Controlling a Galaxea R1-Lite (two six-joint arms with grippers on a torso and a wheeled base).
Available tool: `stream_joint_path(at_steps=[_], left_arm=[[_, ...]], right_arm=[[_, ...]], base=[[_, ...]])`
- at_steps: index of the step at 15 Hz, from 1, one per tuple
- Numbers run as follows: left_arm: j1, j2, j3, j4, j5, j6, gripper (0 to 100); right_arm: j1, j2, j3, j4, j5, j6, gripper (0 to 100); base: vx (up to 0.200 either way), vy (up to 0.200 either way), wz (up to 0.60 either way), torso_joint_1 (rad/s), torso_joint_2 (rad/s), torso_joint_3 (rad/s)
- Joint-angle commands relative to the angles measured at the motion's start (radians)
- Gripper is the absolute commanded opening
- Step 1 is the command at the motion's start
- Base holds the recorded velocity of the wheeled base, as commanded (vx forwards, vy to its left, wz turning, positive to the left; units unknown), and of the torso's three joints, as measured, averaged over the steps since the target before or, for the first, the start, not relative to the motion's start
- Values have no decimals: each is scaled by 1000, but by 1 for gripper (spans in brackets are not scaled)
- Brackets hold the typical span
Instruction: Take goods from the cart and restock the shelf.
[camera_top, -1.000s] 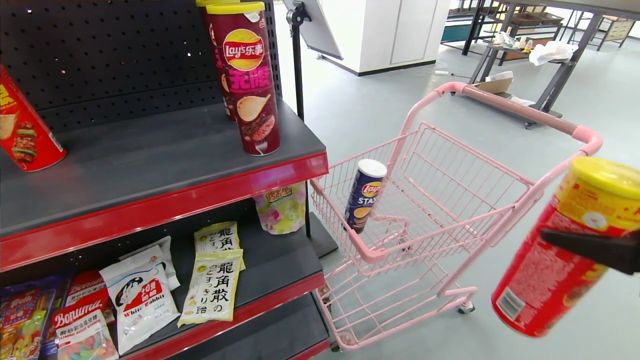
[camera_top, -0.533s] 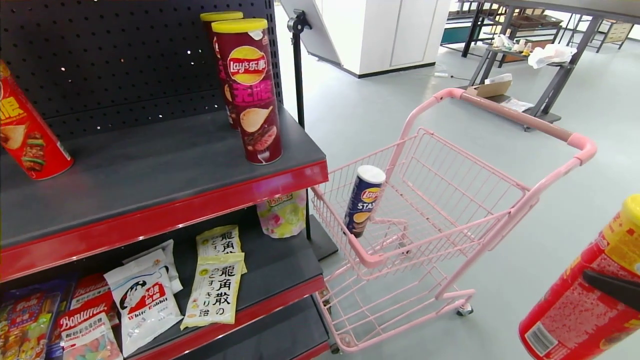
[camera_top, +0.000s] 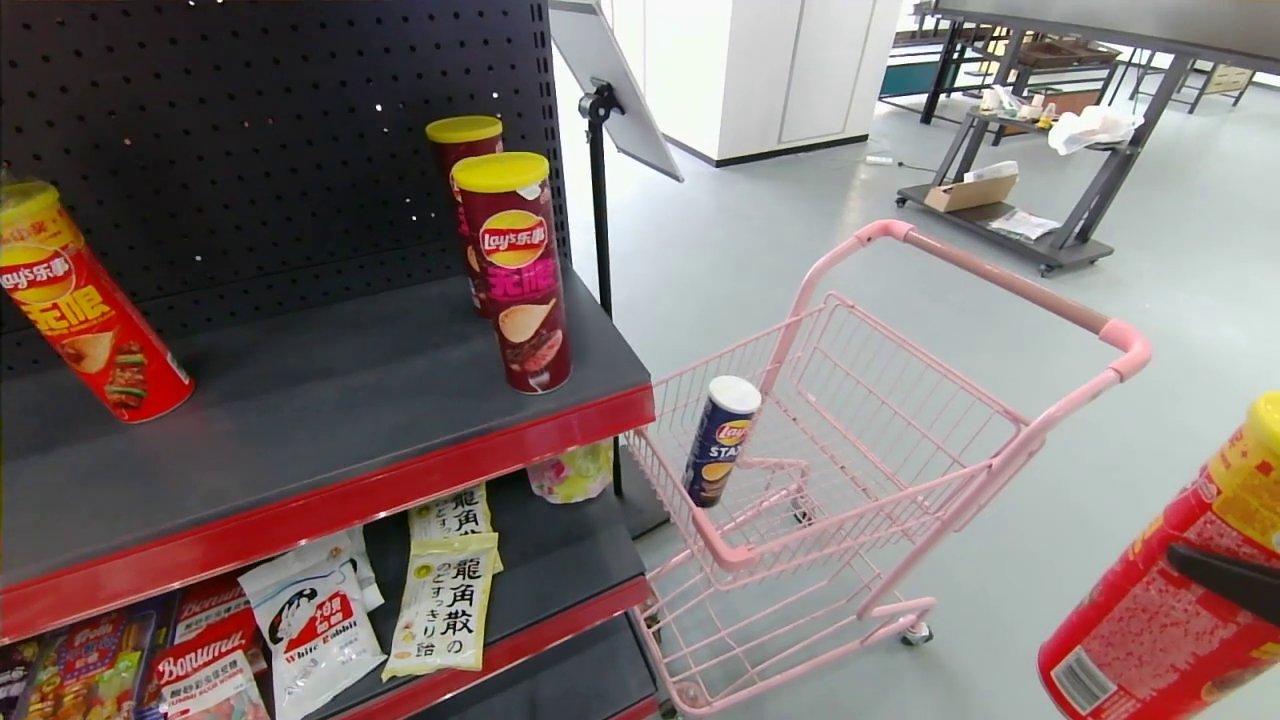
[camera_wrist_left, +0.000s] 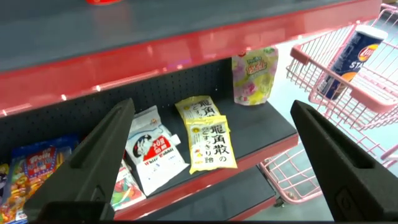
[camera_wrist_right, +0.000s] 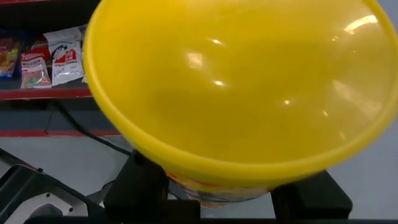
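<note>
My right gripper (camera_wrist_right: 221, 196) is shut on a red chip can with a yellow lid (camera_top: 1165, 600), held tilted low on the right, nearer than the pink cart (camera_top: 1000, 290). The lid (camera_wrist_right: 242, 81) faces the right wrist camera. A blue chip can (camera_top: 720, 440) leans in the cart's basket corner nearest the shelf. On the upper shelf board (camera_top: 330, 400) stand two maroon cans (camera_top: 520, 270), one behind the other, and a red can (camera_top: 85, 310) at the left. My left gripper (camera_wrist_left: 211, 155) is open with nothing between its fingers, in front of the lower shelf.
Snack bags (camera_top: 445, 600) lie on the lower shelf (camera_top: 560, 560); a pale green pouch (camera_wrist_left: 255, 74) stands at its end. A thin black stand with a sign board (camera_top: 600, 150) rises between shelf and cart. Trolleys and tables (camera_top: 1040, 190) stand far back. Grey floor spreads around the cart.
The head camera has tilted upward, so the shelf and cart sit lower in the picture. The held red can has sunk toward the lower right corner of the view.
</note>
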Motion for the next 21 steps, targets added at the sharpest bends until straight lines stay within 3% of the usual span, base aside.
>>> stream_joint_path(at_steps=[1,5,10,19,21], left_arm=[[0,0,0,1,0,0,100],[0,0,0,1,0,0,100],[0,0,0,1,0,0,100],[0,0,0,1,2,-3,100],[0,0,0,1,0,-2,100]], right_arm=[[11,22,-1,-4,36,-23,0],[21,109,-53,-9,142,-41,0],[15,169,-55,-52,139,-112,0],[13,187,-55,-55,142,-113,0],[10,187,-53,-55,140,-113,0]], base=[[0,0,0,207,-500,-305],[0,0,0,165,-413,-245],[0,0,0,80,-192,-109],[0,0,600,3,-2,-2],[0,0,0,0,0,0]])
